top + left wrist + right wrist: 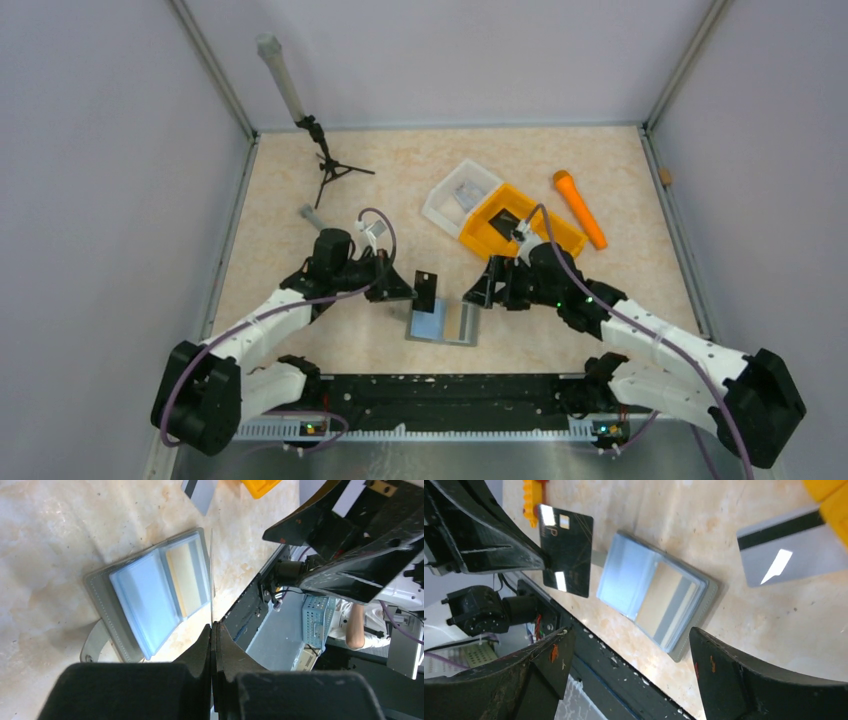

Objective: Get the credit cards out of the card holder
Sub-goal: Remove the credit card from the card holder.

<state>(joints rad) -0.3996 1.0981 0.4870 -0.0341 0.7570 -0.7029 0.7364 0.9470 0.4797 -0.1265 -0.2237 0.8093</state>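
left gripper (408, 290) — pinching black card (426, 291); card holder (468, 325) — just beside

Grey card holder (97, 600), black card (565, 547), pale-blue card (142, 602), orange bin (480, 238)

Nothing readable anywhere.

Black card (566, 550), pinched tight in my left pincer (213, 626): a couple of small pale squarish marks near one end and a bright patch near the other. All are too blurred or glared to read as letters or digits.

Grey card (784, 550), lying flat just past my right pincer (630, 631): a dark stripe and a white glare spot, no print I can make out.

Card holder (706, 597), below my spread right fingers: the pale blue card faces inside show no print I can make out.
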